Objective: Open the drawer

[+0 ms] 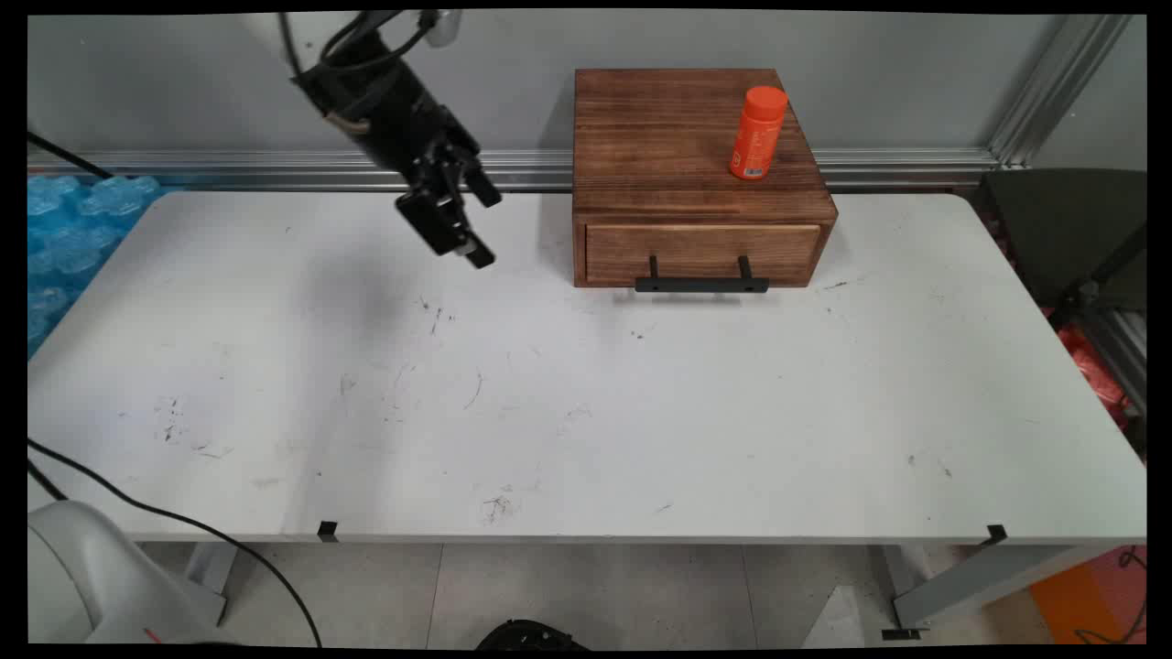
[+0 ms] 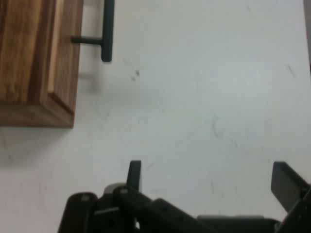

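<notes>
We see the claw (image 1: 462, 224) hanging above the white table (image 1: 549, 412), its fingers spread wide and holding nothing; the hand view shows the two fingertips (image 2: 134, 174) well apart over bare tabletop. To the claw's right in the main view stands the wooden drawer box (image 1: 696, 183), its drawer shut, the black handle (image 1: 701, 285) on the side nearest us. Farther right, on top of the box, an orange bottle (image 1: 758, 133) stands upright, well apart from the claw.
</notes>
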Robot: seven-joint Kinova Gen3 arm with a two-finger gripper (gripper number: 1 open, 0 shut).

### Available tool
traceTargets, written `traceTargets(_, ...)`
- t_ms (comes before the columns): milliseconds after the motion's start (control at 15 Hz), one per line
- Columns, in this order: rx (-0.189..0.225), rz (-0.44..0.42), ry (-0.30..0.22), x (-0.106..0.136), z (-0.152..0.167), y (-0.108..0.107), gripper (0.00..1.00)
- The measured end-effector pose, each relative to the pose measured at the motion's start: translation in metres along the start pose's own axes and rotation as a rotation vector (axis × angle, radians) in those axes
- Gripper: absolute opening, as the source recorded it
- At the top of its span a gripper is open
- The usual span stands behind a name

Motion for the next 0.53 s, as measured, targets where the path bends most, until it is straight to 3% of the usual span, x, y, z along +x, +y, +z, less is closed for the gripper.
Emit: traceTargets(533, 0.047, -0.018, 0.046, 0.056, 0.040, -0.013, 1.00)
